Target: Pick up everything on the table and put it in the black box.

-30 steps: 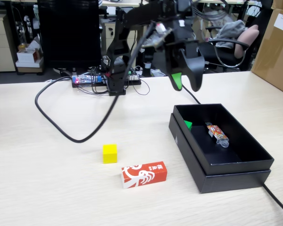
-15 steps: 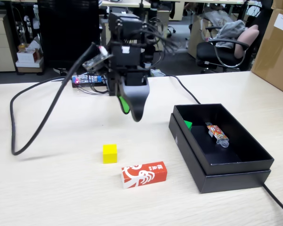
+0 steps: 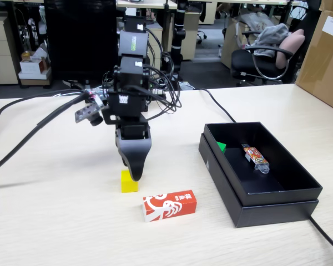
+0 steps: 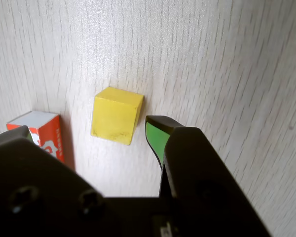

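Yellow cube (image 4: 116,115) sits between the wide-open, empty gripper (image 4: 89,132) fingers.
Only the fixed view shows the box (image 3: 277,194).

yellow cube (image 4: 116,115): plain bright yellow, just ahead of the pincer's tips
pincer (image 4: 89,131): black shell, green pad inside its fingertip
red carton (image 3: 169,205): red with white swirl print, white end face, beside the pincer
black box (image 3: 277,203): matte black, off to the pincer's side
green cube (image 3: 221,147): green, inside the box
packet (image 3: 255,157): orange-patterned, clear ends
table (image 3: 55,221): light beige wood grain
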Available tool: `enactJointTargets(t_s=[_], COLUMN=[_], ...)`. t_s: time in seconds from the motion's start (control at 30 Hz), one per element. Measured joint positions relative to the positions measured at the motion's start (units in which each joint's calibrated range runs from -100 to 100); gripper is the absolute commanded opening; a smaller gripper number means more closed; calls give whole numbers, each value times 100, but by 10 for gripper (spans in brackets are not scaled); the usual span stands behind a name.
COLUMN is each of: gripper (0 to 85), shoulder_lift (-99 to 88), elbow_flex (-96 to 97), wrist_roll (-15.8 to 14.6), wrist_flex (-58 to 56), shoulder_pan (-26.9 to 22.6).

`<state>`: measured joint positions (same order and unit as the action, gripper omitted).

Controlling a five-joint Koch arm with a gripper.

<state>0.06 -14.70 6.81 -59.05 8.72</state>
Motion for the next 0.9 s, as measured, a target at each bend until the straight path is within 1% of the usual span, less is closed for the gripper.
enactJointTargets(t_s=[0.37, 0.4, 0.57, 0.63, 0.67, 0.7, 0.8, 0.83, 0.9], gripper=[444, 408, 336, 263, 217, 153, 60, 35, 31], shoulder_lift=[583, 633, 912, 950, 975, 988, 988, 988, 988], elbow_flex=[0, 0, -192, -210, -256, -283, -283, -283, -292], wrist_roll=[34, 34, 34, 34, 34, 39, 44, 54, 59], wrist_flex=[90, 90, 115, 115, 115, 115, 115, 115, 115], shoulder_pan=[10, 10, 10, 10, 10, 15, 15, 15, 20])
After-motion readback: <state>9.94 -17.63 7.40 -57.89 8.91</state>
